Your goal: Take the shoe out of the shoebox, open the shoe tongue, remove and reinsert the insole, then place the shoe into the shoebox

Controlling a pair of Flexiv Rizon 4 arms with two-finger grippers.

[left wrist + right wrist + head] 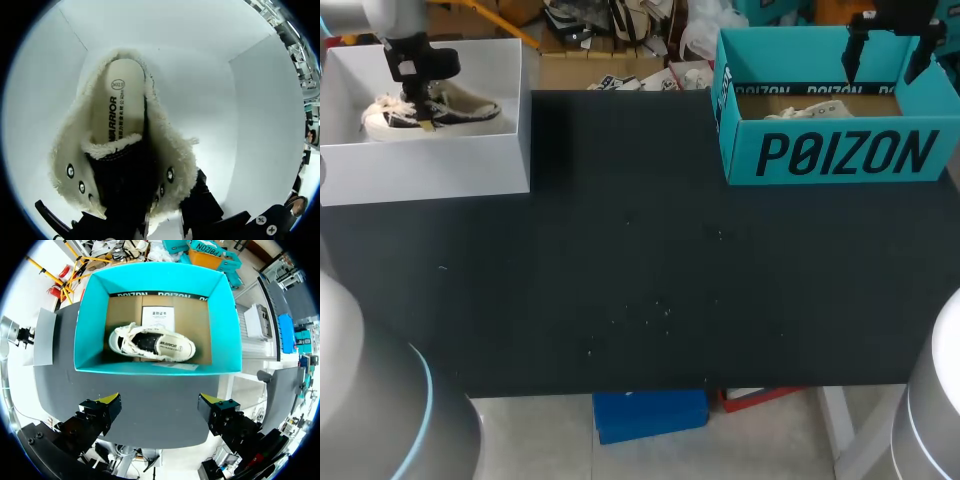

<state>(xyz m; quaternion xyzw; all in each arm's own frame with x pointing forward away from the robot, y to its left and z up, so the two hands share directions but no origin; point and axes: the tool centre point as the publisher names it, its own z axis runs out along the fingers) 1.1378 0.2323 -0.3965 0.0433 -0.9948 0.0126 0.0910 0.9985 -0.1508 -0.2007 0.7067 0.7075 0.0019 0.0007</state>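
The fleece-lined shoe (120, 150) sits close under my left gripper (423, 100) in the white box (470, 170), toe beneath me, heel ahead, long axis straight out from the wrist; whether I grip it I cannot tell. Over the teal box (90, 330), its white shoe (152, 342) lying crosswise, my right gripper (160, 407) hangs spread wide, empty.

Shoe (165, 150) lined with shaggy fleece, smooth matt insole (117, 100), shiny metal eyelets (70, 171), white box (440, 170) of smooth matt card, teal shoebox (840, 150) with raw brown cardboard floor, matt table (640, 290).
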